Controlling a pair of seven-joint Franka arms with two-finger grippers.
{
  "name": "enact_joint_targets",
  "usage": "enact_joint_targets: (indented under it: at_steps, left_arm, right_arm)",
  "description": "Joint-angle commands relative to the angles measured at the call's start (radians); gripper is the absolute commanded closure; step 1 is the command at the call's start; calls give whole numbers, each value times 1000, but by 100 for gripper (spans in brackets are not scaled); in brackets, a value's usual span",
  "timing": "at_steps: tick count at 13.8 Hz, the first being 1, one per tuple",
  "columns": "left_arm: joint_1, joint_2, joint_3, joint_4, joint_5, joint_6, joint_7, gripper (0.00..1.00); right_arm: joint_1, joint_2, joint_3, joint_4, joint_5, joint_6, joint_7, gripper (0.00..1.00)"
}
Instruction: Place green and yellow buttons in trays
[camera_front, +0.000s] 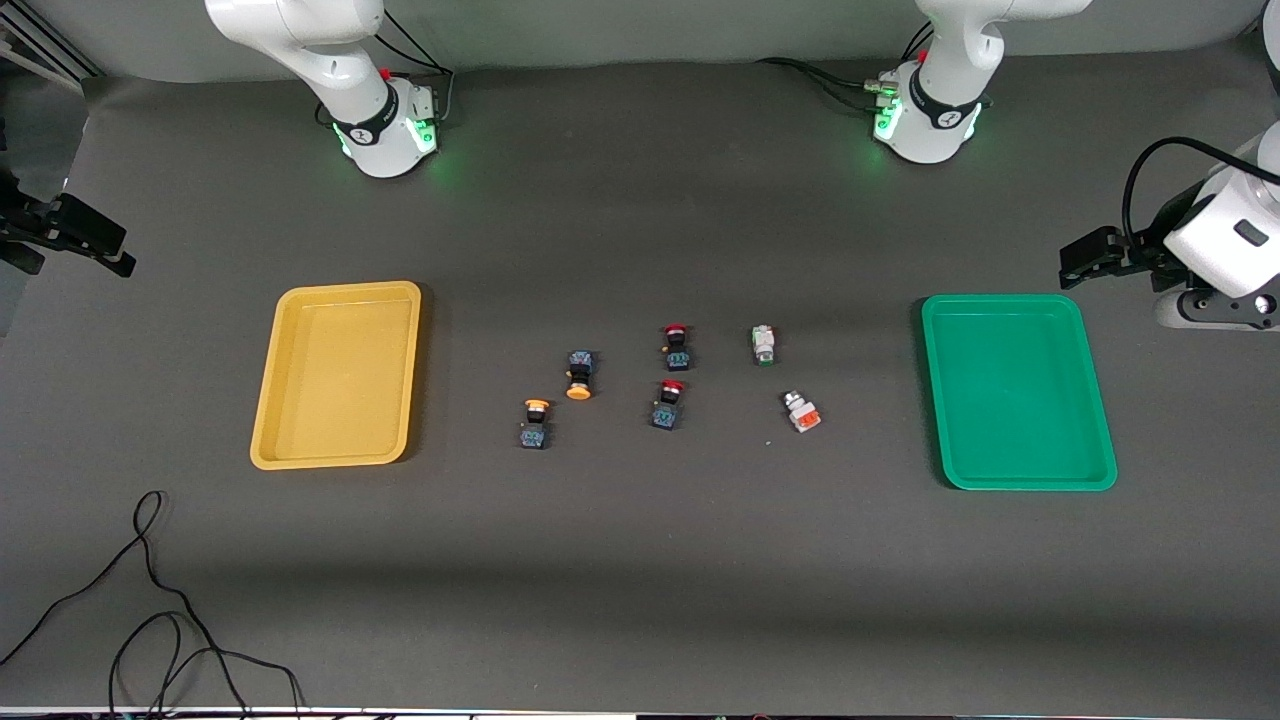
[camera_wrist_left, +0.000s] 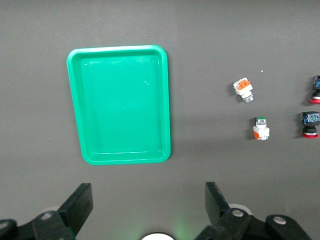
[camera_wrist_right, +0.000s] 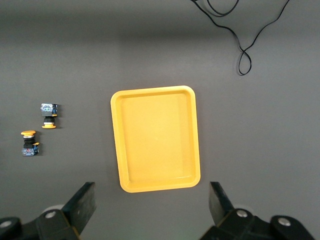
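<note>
I see two orange-capped dark buttons (camera_front: 557, 398) and two white-bodied buttons (camera_front: 783, 378) lying between the yellow tray (camera_front: 338, 374) and green tray (camera_front: 1016, 391), left gripper (camera_wrist_left: 147, 202) and right gripper (camera_wrist_right: 152, 202) both released.

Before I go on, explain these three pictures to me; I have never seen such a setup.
Two white robot arms stand at a dark table. One picture looks down from across the table; the other two come from cameras on each arm's wrist. The left gripper hangs open over the table by the green tray, the right gripper open by the yellow tray. Between the trays lie two yellow-capped buttons, two red-capped switches and two white-bodied buttons. Both trays hold nothing, and neither gripper holds anything.
</note>
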Motion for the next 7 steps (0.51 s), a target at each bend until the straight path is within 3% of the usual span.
enact_joint_targets:
  at_steps: [1,7]
  left_arm:
    - [-4,5,5,17,-1,4,11,0]
    - [-4,7,5,17,-1,4,11,0]
  right_arm:
    - [-26,-2,14,8,24,-10,-15,0]
    - [-25,2,14,11,23,-10,-15,0]
